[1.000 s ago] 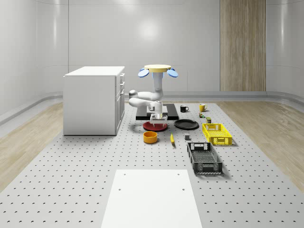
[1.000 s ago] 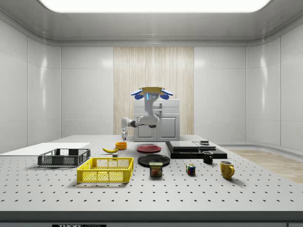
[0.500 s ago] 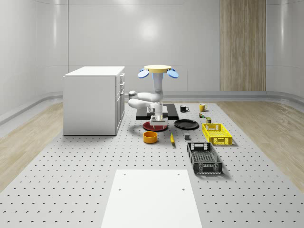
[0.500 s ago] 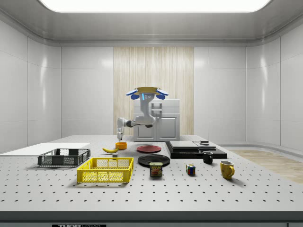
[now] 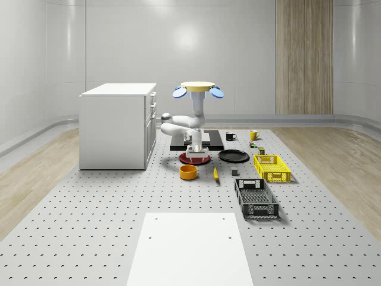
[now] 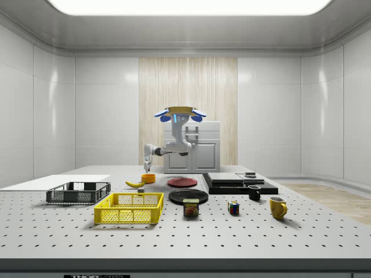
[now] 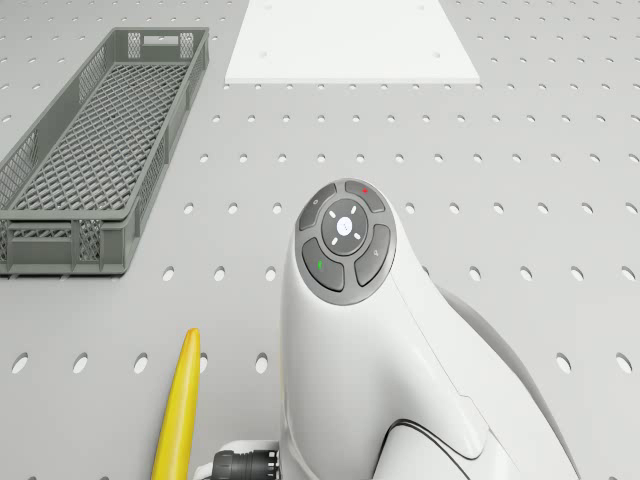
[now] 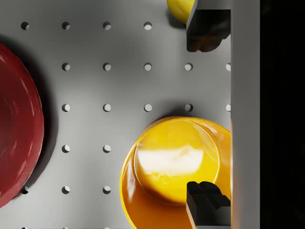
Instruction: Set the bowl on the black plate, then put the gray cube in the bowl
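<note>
The orange bowl [image 5: 189, 172] [image 6: 148, 178] sits on the table in front of a red plate [image 5: 194, 158] [image 8: 19, 129]. The black plate [image 5: 233, 156] [image 6: 188, 196] lies bare to the whole-scene view's right of the red one. A small gray cube [image 5: 235, 173] rests near the banana [image 5: 215, 173]. The drone [image 5: 199, 88] [image 6: 179, 113] hovers over the red plate. Its arm reaches down, and my gripper [image 6: 147, 168] [image 8: 207, 117] hangs open a little above the bowl [image 8: 176, 167]. One fingertip [image 8: 207, 205] is over the bowl's rim; the other [image 8: 207, 31] is near the banana's end.
A white cabinet [image 5: 117, 125] stands at the whole-scene view's left and a black platform [image 5: 205, 140] lies behind the plates. A yellow basket [image 5: 272, 167], a gray crate [image 5: 256, 198] [image 7: 95, 140], a can [image 6: 191, 207], a puzzle cube [image 6: 233, 207] and two mugs [image 6: 277, 207] lie on the table.
Drone and arm shifted toward the side view's left, bringing the gripper from beside the bowl to over it. Over the last half second almost nothing moved.
</note>
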